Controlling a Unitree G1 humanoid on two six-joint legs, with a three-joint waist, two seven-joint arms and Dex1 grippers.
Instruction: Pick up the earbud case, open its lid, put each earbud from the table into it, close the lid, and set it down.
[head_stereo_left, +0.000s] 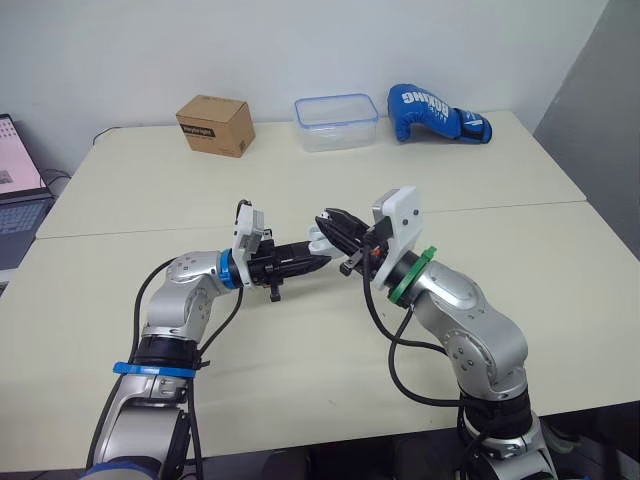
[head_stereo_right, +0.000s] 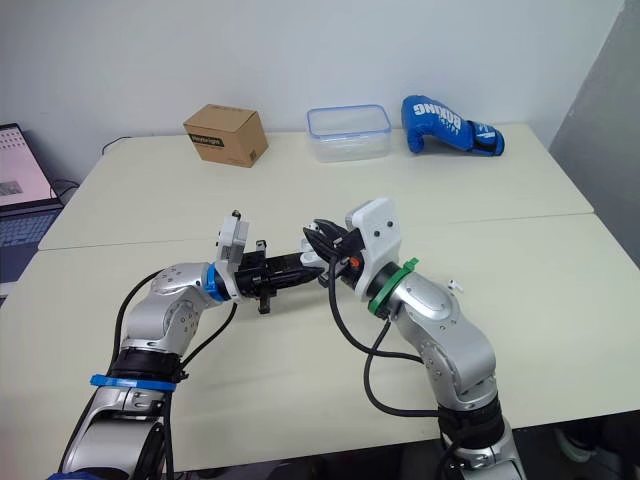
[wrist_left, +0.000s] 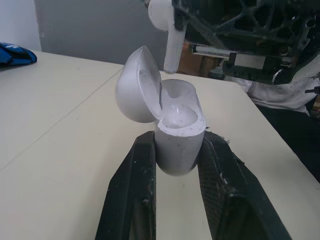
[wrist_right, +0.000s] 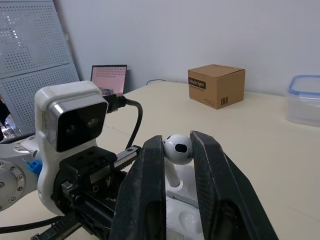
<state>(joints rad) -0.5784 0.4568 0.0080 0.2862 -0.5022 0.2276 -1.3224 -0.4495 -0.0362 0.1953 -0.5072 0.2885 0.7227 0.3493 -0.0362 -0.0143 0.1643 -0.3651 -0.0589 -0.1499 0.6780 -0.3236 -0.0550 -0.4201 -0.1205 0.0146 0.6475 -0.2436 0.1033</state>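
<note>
Fingers (wrist_left: 132, 190) of the left gripper (wrist_left: 178, 137), matt black with dusty, scuffed inner faces, pinch the case (wrist_left: 180, 150) by its two sides and hold it off the table (head_stereo_left: 300, 390). The case is a small white pebble of smooth plastic, rounded at the base. Its domed lid (wrist_left: 137, 85) stands hinged back to one side, and the hollow inside looks pale and glossy.

Just above the open mouth, the right gripper (wrist_right: 177, 142) is pressed onto an earbud (wrist_right: 178, 149). The round white head is clamped between the black fingers, and the thin stem points down toward the case. I cannot tell whether the stem tip touches the case.

The two grippers meet tip to tip over the middle of the near table, both well above its surface. The top is cream, flat and matt, with open room on every side under the arms. A straight seam runs across behind the grippers, where a second top butts on.

Near the far edge, well apart from the grippers, sit a brown cardboard box (head_stereo_left: 215, 124), a clear plastic tub (head_stereo_left: 336, 122) with a blue-rimmed lid, and a shiny blue glove (head_stereo_left: 435, 112) with white lettering. An open laptop (head_stereo_left: 18, 195) stands off the left edge. A small white thing (head_stereo_right: 455, 285) lies on the table just right of the right arm, too small to tell what it is.
</note>
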